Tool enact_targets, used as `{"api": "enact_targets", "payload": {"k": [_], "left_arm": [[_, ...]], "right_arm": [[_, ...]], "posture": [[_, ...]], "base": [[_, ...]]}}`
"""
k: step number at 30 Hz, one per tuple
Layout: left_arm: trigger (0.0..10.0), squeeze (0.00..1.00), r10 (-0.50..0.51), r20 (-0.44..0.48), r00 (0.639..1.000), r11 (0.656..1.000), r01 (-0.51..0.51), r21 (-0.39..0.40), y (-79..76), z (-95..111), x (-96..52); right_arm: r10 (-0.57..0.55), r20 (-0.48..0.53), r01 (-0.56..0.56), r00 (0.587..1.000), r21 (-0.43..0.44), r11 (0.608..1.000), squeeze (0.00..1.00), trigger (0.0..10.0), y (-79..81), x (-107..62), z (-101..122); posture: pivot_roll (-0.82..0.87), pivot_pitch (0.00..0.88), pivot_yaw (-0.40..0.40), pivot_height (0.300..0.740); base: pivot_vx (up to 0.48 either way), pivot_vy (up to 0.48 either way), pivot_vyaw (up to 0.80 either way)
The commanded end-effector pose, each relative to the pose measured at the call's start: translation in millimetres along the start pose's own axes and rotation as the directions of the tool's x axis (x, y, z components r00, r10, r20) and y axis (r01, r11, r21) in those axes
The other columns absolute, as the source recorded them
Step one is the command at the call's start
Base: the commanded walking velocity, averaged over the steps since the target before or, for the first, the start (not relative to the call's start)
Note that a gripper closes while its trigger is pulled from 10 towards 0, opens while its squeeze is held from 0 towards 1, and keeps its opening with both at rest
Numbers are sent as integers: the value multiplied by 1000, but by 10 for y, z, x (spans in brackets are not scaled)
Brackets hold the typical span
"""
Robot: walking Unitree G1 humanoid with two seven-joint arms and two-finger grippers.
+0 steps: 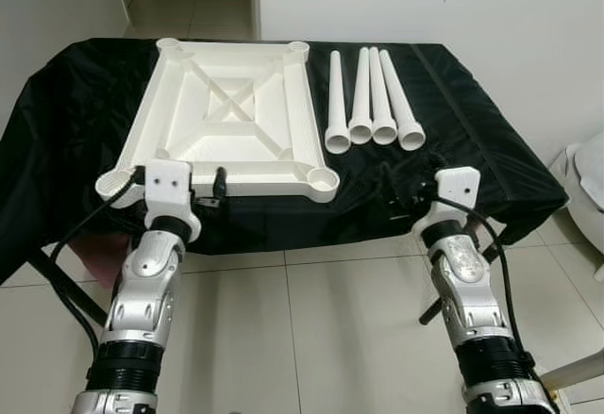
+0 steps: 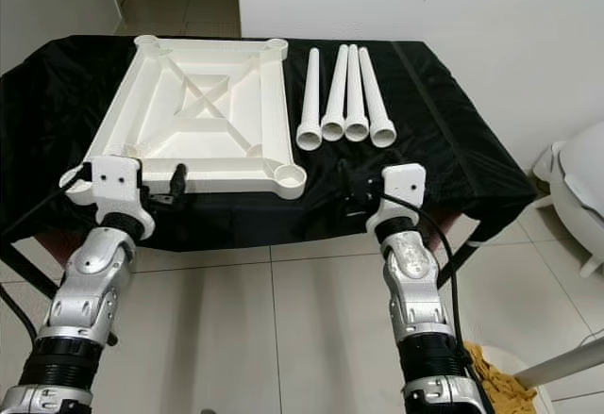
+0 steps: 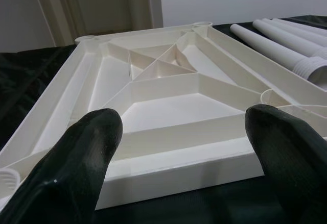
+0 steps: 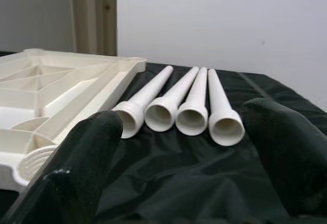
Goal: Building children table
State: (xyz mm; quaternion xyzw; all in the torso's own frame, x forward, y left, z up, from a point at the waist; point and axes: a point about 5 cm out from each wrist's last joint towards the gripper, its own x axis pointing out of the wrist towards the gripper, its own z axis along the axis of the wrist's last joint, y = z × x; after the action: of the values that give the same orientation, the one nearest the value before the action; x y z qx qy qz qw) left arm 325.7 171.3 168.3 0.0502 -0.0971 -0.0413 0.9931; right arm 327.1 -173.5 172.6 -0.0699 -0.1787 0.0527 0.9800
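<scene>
On desk: upturned white tabletop, four white legs just beside it
Left claw: wide, facing tabletop's near edge
Right claw: wide, facing legs

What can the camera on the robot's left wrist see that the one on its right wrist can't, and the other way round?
Left wrist view: the ribbed underside of the upturned white tabletop spreads out close ahead, its crossing braces plain, between the open left gripper.

Right wrist view: the open, threaded ends of the four white table legs face the camera, side by side, beyond the open right gripper.

Both: tabletop, legs, black cloth, and a pale wall behind.
</scene>
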Motion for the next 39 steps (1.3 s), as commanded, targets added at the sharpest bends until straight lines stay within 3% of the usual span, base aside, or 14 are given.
{"api": "enact_targets", "payload": {"k": [1, 13, 19, 33, 39], "left_arm": [[10000, 0, -10, -8, 1000, 1000, 10, 6, -21, -9, 8], [10000, 0, 67, 28, 997, 998, -67, -8, 52, 50, 41], [10000, 0, 96, 45, 994, 995, -96, 7, 167, 96, 64], [10000, 0, 95, 30, 995, 995, -96, 2, 100, 59, 52], [10000, 0, 102, 37, 994, 995, -101, -18, 98, 49, 45]], "right_arm": [[-12, -9, 12, 1000, 5, 1000, 0, 10000, -28, -8, -13], [-11, 9, 11, 1000, 14, 1000, 0, 10000, -54, 25, 27], [-7, 10, 7, 1000, 13, 1000, 0, 10000, -52, 31, 30], [4, 8, -4, 1000, 10, 1000, 0, 10000, -48, 25, 27], [13, 11, -13, 1000, 9, 1000, 0, 10000, -34, 32, 30]], "posture": [[-16, 49, 8, 740], [-23, 56, 11, 740], [-22, 60, 8, 740], [-25, 52, 2, 740], [-22, 47, 1, 740]], "base": [[0, 0, 0], [266, 0, 0], [442, 0, 0], [462, 0, 0], [0, 0, 0]]}}
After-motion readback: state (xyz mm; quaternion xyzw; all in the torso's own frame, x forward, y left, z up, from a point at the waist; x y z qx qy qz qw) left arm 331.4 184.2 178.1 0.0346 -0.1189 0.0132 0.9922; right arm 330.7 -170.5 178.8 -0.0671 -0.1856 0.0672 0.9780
